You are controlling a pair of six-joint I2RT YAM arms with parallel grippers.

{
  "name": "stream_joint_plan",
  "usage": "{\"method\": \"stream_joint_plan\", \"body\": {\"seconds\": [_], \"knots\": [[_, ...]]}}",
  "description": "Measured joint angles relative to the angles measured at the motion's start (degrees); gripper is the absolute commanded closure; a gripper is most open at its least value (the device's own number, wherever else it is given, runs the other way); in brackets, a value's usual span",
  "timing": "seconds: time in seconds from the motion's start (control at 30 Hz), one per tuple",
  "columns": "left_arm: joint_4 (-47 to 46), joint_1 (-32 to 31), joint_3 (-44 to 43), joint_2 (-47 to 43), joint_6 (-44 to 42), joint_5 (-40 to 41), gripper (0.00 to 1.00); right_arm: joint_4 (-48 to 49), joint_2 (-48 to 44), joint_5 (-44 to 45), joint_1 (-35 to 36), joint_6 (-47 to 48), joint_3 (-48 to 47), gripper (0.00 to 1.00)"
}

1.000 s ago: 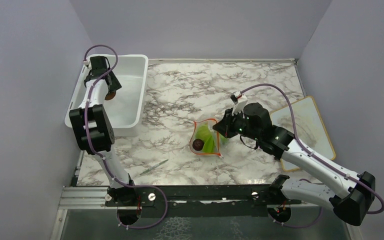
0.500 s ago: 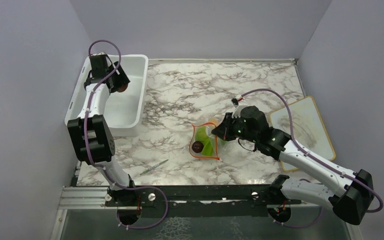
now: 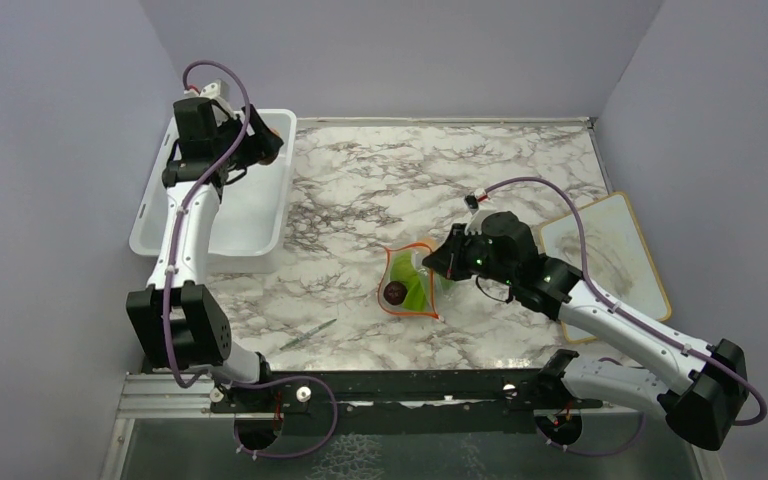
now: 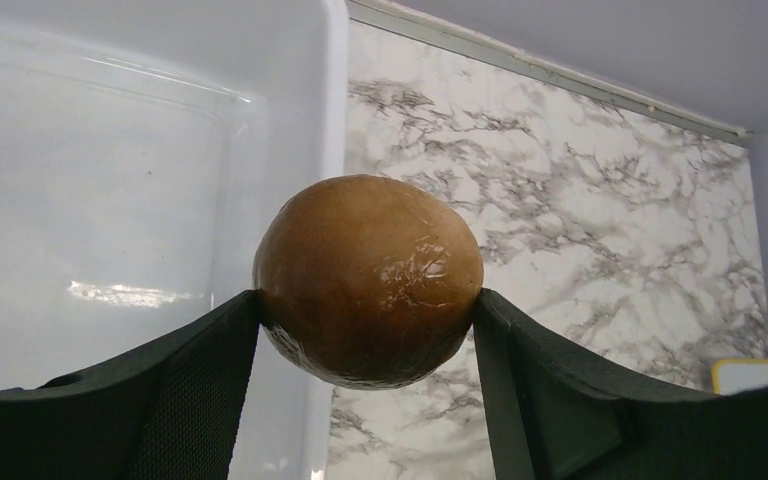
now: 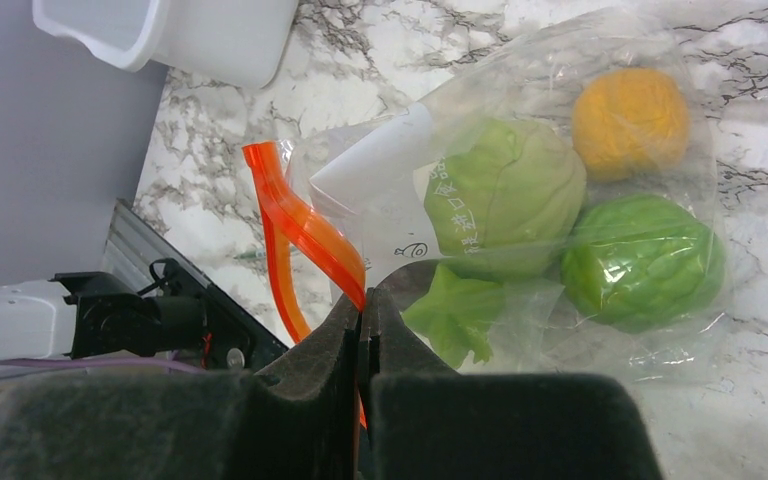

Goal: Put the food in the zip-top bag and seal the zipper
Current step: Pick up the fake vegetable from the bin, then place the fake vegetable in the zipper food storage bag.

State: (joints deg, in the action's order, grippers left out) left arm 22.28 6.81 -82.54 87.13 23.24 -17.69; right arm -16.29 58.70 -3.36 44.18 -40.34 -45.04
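A round brown piece of food (image 4: pixel 368 280) hangs over the right wall of the white tub (image 4: pixel 332 120), and my left gripper (image 4: pixel 368 300) is shut on it, one finger on each side. The clear zip-top bag (image 3: pixel 410 280) lies mid-table with its mouth held up. My right gripper (image 5: pixel 363 300) is shut on the orange-red zipper (image 5: pixel 300 225) at the mouth's edge. Inside the bag are a pale green cabbage ball (image 5: pixel 505 195), an orange piece (image 5: pixel 630 108), a green round fruit (image 5: pixel 645 260) and a dark red piece (image 3: pixel 395 291).
The white tub (image 3: pixel 260 230) stands at the back left, against the left wall. A flat board with a tan rim (image 3: pixel 610 250) lies at the right. A thin green sliver (image 3: pixel 308 335) rests on the marble near the front rail.
My left gripper rose out of the tub and swung right and back to its right wall, carrying the brown piece. My right gripper stayed nearly still, holding the bag's mouth.
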Motion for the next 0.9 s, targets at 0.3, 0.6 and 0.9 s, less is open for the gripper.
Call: {"method": "stream_joint_plan", "body": {"seconds": [0.3,0.6,0.9], "knots": [[1.4,-5.5,3.7,-8.3,-0.2,-9.3,0.53,0.0,0.0,1.4,0.0,-1.6,-0.9,0.99],[0.6,-12.2,10.5,-15.0,1.1,-18.9,0.53,0.0,0.7,5.0,0.0,-4.8,-4.6,0.99],[-8.9,-20.7,22.4,-22.3,9.8,-29.7,0.52,0.7,3.0,8.3,0.0,-7.8,-7.9,0.99]]}}
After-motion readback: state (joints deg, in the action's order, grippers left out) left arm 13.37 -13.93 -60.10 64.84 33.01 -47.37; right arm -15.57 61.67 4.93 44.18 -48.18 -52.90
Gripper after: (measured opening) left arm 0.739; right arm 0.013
